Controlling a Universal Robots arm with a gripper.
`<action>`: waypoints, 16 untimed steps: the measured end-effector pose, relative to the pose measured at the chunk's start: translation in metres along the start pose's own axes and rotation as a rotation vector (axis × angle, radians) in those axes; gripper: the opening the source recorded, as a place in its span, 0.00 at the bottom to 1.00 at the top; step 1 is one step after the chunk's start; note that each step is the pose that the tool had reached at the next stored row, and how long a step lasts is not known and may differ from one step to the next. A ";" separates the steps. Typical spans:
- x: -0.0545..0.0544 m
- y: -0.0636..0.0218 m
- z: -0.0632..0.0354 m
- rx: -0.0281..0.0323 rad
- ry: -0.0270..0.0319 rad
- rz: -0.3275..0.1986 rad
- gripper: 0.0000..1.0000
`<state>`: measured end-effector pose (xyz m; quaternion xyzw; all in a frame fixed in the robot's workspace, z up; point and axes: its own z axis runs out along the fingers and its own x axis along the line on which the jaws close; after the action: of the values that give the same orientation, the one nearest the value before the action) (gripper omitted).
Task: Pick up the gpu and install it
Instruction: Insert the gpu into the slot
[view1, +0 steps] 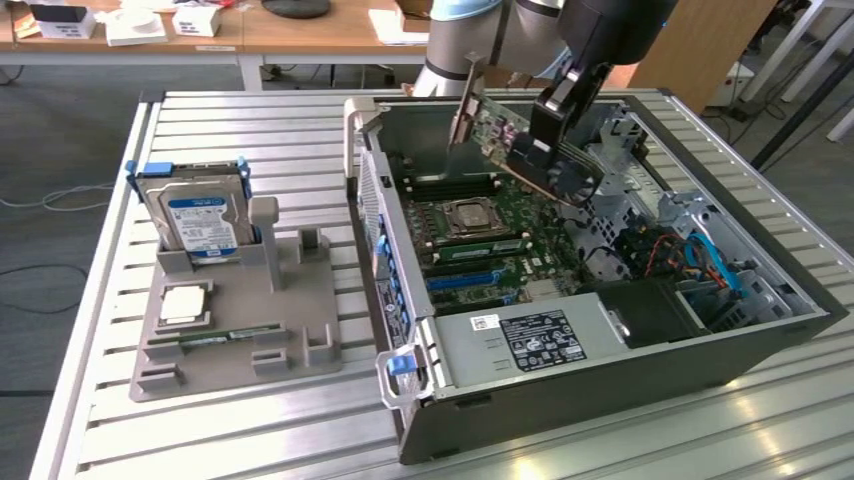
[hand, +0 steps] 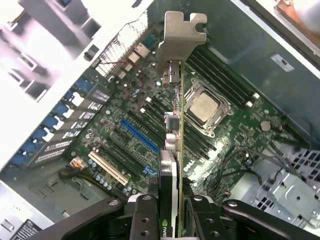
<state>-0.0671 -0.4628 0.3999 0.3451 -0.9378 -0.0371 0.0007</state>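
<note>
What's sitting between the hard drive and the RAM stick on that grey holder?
A square silver processor chip lies flat between the hard drive and the RAM stick, in the exterior view.

You are looking at a robotics lab: under the pincer (view1: 550, 135) an opened computer case (view1: 587, 385) is lying on a slatted aluminium bench (view1: 200, 110), a grey parts fixture (view1: 227, 330) is sitting well aside, and wooden desks (view1: 307, 35) are carrying boxes (view1: 196, 20) beyond.

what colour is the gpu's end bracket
Silver metal; the end bracket of the gpu shows best in the wrist view.
</note>
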 end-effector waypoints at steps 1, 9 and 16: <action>0.000 0.0000 0.0003 -0.0004 0.0013 -0.018 0.27; 0.000 -0.0002 0.0027 -0.0037 0.0114 -0.165 0.27; 0.000 -0.0003 0.0048 -0.0067 0.0201 -0.291 0.27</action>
<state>-0.0671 -0.4628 0.3951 0.4779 -0.8776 -0.0365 0.0059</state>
